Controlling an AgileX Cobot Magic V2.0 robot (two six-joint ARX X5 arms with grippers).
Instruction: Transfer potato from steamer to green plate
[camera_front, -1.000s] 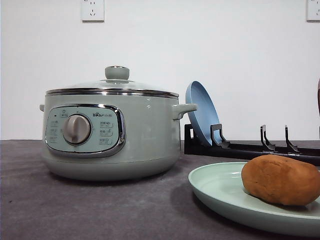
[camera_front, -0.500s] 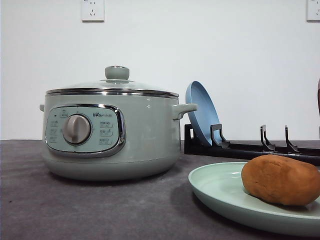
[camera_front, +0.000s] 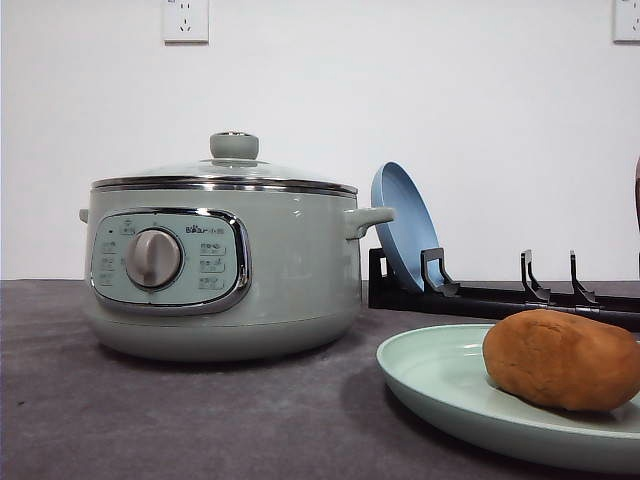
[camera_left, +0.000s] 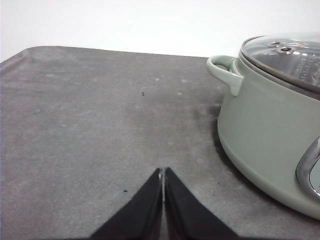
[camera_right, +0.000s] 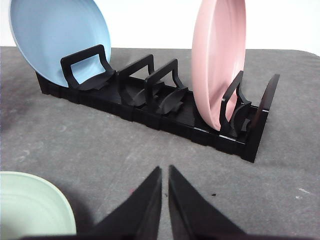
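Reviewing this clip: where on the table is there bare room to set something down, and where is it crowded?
Bare grey table lies beside the steamer on the handle side seen from the left wrist. Another bare strip runs between the black rack and the green plate. It is crowded where the potato sits on the plate, near the steamer and rack.

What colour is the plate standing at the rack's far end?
Pink, clearest in the right wrist view.

This looks like a test room set up like a kitchen. A steamer (camera_front: 222, 262) and a plate rack (camera_right: 165, 107) sit on a grey bench (camera_front: 180, 420). The wall (camera_front: 400, 100) behind is bare white with power sockets (camera_front: 185, 20).
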